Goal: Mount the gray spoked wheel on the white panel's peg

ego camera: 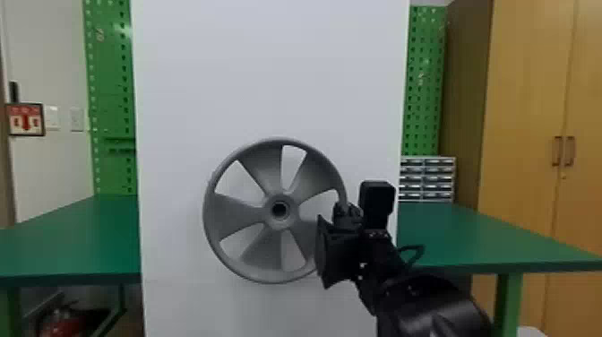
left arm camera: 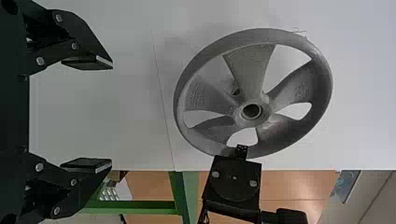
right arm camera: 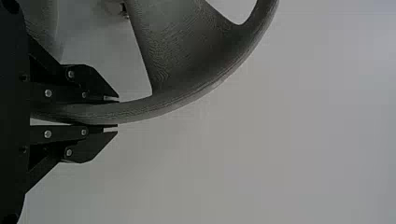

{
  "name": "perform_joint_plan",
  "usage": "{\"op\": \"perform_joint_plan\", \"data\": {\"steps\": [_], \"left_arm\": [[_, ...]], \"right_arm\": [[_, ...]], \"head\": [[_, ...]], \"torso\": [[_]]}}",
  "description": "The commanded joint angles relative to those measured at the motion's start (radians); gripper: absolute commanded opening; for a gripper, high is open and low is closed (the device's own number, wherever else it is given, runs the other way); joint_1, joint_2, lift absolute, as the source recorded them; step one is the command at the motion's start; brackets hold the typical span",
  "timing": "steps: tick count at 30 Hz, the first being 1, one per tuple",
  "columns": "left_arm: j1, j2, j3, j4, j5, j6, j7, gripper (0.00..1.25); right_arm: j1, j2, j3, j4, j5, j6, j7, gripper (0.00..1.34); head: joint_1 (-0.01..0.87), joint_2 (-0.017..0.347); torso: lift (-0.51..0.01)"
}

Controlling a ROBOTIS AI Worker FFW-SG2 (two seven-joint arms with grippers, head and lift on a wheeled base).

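We find the left gripper (left arm camera: 112,114) wide open, empty; the right gripper (ego camera: 346,211) closed on the wheel's (ego camera: 239,213) rim. We record the wheel upright, its hub off the peg (left arm camera: 236,91), before the panel (ego camera: 268,67).

Gray spoked wheel (right arm camera: 177,51): cut off by right wrist view's top edge
White panel's peg (left arm camera: 236,91): mostly hidden behind wheel
Rounded red object (ego camera: 60,325): blurred, bottom cut off
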Motion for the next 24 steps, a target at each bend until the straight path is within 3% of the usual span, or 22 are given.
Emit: {"op": "perform_joint_plan", "data": {"steps": [1,5,24], "left_arm": [[-0.001,0.000,0.000,0.001,0.000,0.000,-0.001,0.75],[-0.001,0.002,0.000,0.001,0.002,0.000,0.001,0.75],[-0.008,0.006,-0.003,0.003,0.005,-0.002,-0.001,0.74]], "right_arm": [[-0.004,0.005,0.009,0.015,0.000,-0.006,-0.025,0.08],[-0.004,0.008,0.022,0.017,-0.004,-0.006,-0.069,0.08],[-0.018,0.012,0.026,0.032,-0.052,0.004,-0.108,0.08]], "head": [[0.123,-0.008],[0.123,-0.008],[0.123,-0.008]], "torso": [[-0.400],[-0.400],[-0.400]]}}
